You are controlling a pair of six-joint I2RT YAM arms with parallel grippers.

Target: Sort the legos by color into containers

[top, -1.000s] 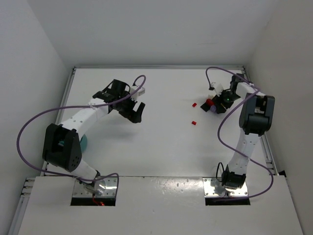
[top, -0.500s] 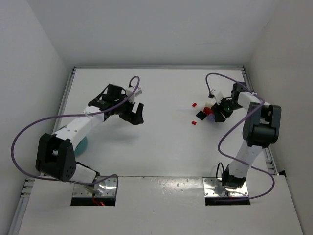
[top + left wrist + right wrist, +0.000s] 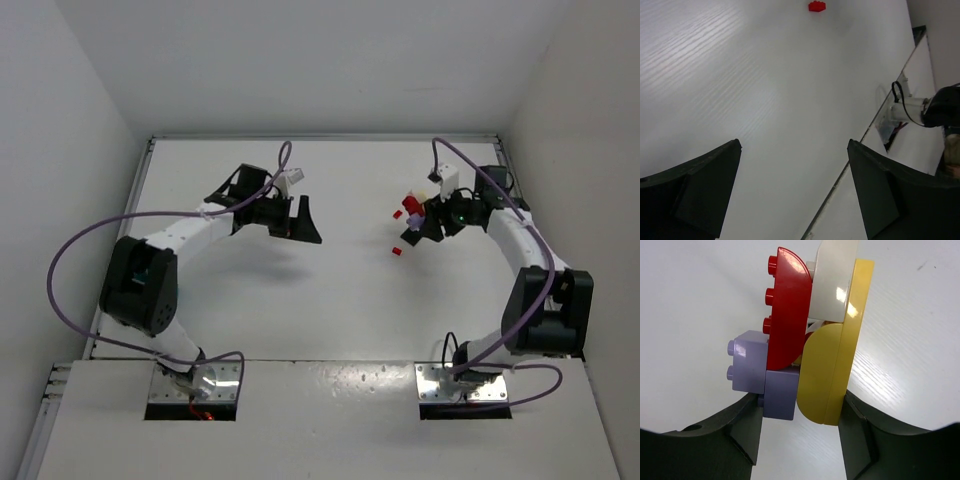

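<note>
My right gripper (image 3: 799, 404) is shut on a clump of joined legos: a red piece (image 3: 787, 305), a flat yellow one (image 3: 840, 340), a purple block (image 3: 765, 372) and a white one (image 3: 832, 285). From above, the clump (image 3: 409, 207) hangs at the right gripper (image 3: 413, 226), over the table's right half. A small loose red brick (image 3: 396, 250) lies on the table just below it, and another (image 3: 396, 214) shows left of the clump. My left gripper (image 3: 303, 222) stands open and empty near the table's middle; its wrist view (image 3: 794, 144) shows a red brick (image 3: 816, 6) far ahead. The containers are hidden.
White walls close in the table at the back and on both sides. Purple cables loop from both arms. The raised white shelf (image 3: 330, 400) with both arm bases runs along the near edge, and the right arm's base (image 3: 907, 107) shows in the left wrist view.
The right gripper has moved left and up with the clump of legos in it. The left gripper has swung right toward the table's middle.
</note>
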